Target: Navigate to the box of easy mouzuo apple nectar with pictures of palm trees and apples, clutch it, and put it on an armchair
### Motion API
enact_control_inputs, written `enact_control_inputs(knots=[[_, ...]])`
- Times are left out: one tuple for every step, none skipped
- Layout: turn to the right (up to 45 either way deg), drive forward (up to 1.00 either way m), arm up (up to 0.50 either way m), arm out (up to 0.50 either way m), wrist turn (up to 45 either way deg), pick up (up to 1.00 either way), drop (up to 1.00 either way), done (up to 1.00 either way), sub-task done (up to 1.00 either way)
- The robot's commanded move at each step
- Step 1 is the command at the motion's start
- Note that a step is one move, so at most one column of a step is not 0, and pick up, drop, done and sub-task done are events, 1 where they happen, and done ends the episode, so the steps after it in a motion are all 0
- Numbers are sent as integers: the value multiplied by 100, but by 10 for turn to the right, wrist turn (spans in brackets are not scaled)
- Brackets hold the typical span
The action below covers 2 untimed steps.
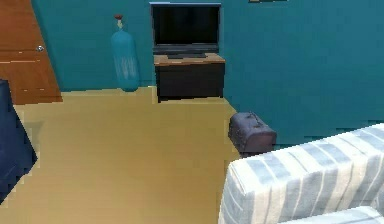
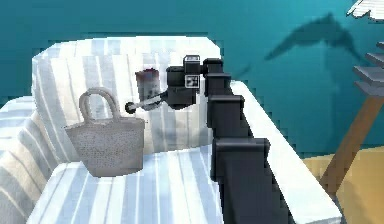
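In the forward view a striped armchair (image 1: 300, 175) sits low on the right, with a dark bag (image 1: 250, 132) near it. In the arm side view the gripper (image 2: 140, 98) holds a small box (image 2: 147, 80) above the armchair, beside a woven bag (image 2: 105, 135). I cannot tell how its fingers are set.

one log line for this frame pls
stage: at armchair | arm: out toward it | gripper: small boxy thing at fingers, hold unclear | seat: woven bag | forward: TV on dark stand
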Motion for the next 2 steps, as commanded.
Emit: enact_control_inputs(knots=[[0, 0, 0, 0, 60, 0, 0, 0, 0], [0, 0, -18, 0, 0, 0, 0, 0, 0]])
